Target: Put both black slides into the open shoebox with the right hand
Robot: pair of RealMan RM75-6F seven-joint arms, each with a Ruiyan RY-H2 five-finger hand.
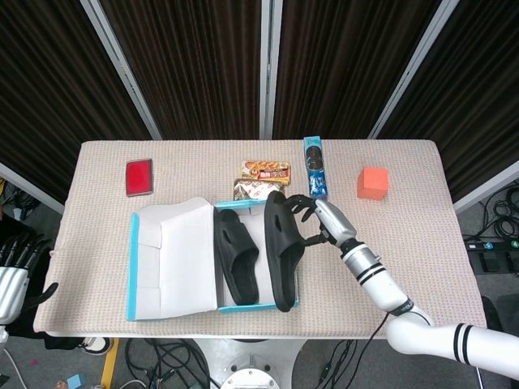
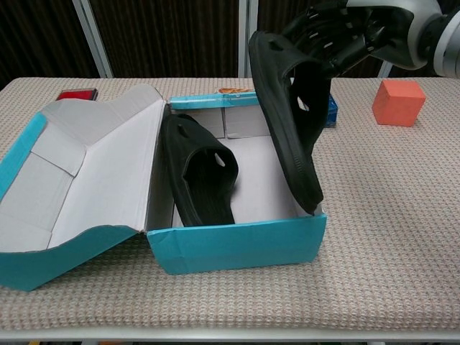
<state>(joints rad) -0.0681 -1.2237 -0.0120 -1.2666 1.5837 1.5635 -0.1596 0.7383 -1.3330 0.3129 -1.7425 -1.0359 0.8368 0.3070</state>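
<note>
Open turquoise cardboard shoebox point(image 1: 282, 305) near front edge of beige textured worktop point(image 1: 422, 235), lid flap folded out to the left. Two black rubber slides: first black slide point(image 1: 236, 256) lying flat in left half of box, long axis front to back; second black slide point(image 1: 279, 248) tilted on edge over right half, long axis front to back, lower end at front right corner of box. Right hand point(image 1: 323, 220) behind it, fingers point(image 2: 327, 39) curled around upper part, holding it. Left hand point(image 1: 15, 274) off left edge, fingers spread, holding nothing. Free worktop right of box; one orange cube point(image 1: 372, 182) there.
</note>
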